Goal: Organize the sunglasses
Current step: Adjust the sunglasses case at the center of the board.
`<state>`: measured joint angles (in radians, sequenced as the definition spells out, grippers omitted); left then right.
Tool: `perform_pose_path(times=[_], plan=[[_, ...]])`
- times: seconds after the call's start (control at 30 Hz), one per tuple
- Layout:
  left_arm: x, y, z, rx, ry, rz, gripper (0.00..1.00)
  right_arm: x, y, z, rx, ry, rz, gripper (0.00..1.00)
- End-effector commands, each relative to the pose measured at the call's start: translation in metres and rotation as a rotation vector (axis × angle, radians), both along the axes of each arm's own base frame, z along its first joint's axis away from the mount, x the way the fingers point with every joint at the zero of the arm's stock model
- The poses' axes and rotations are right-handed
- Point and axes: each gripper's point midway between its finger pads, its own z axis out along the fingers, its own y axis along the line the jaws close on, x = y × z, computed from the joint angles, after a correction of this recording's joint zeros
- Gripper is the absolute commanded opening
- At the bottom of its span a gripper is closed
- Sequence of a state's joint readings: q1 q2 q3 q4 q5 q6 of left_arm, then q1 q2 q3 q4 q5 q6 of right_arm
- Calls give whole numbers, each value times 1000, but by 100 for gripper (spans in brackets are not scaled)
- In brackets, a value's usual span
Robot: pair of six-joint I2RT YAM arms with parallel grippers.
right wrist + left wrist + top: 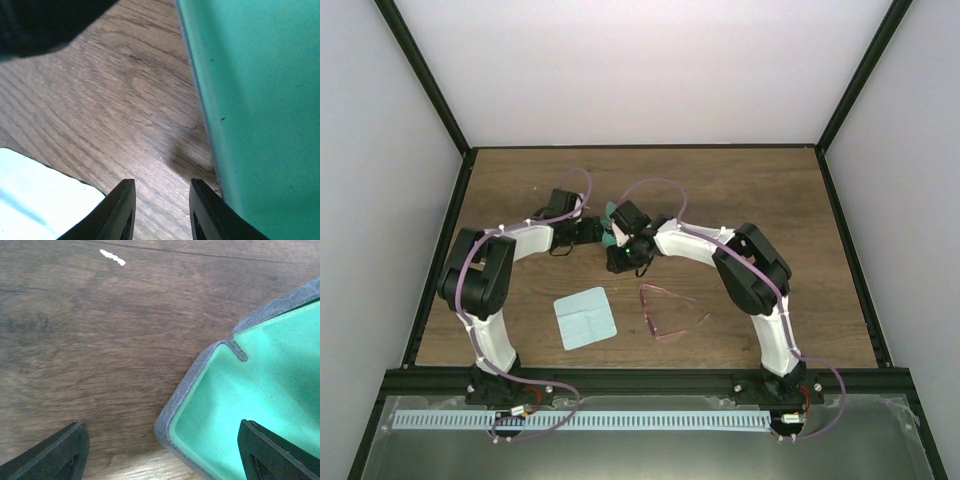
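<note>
Slim sunglasses with thin pink-red translucent frames lie, temples spread, on the wooden table beside a pale blue square cloth. Farther back, the left hand gapes over a green-lined grey case, and the right hand is part-open and empty.

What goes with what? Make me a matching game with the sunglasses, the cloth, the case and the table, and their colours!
Things:
1. sunglasses
2. cloth
3. case
4. table

Colours:
A. pale blue
B. brown wood
C. pinkish red, see-through
D. grey outside, green inside

Right pairs: 1-C, 2-A, 3-D, 4-B
</note>
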<state>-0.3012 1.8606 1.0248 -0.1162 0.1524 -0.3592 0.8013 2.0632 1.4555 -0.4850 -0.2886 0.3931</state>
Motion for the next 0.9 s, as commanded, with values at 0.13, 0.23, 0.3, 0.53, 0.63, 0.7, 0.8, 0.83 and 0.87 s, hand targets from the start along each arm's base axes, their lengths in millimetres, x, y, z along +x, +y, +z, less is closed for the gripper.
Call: perform_pose_path(times=[0.13,0.23,0.3,0.53,0.63,0.7,0.8,0.83,0.87], plan=[[-83,40,-63,154,314,19,85,5,-1,-12,-40,-12,-3,32],[-88,40,-59,149,314,26,86,4,-4,-18,-55,-1,-5,32],[-90,40,-55,140,308,28,86,4,-4,-19,-57,1,-5,32],[-90,40,-49,133,296,32,86,19,-23,-28,-113,3,-73,32],[-86,38,-51,129,295,33,86,28,-31,-29,-128,-2,-105,32],[-80,36,-52,124,292,34,87,32,-34,-30,-135,-1,-119,32],[-67,32,-51,121,281,38,86,40,-35,-32,-145,-5,-132,32],[-62,31,-50,119,277,39,86,42,-36,-34,-151,-4,-135,32],[-58,29,-49,115,272,40,87,45,-35,-34,-152,-6,-137,32]])
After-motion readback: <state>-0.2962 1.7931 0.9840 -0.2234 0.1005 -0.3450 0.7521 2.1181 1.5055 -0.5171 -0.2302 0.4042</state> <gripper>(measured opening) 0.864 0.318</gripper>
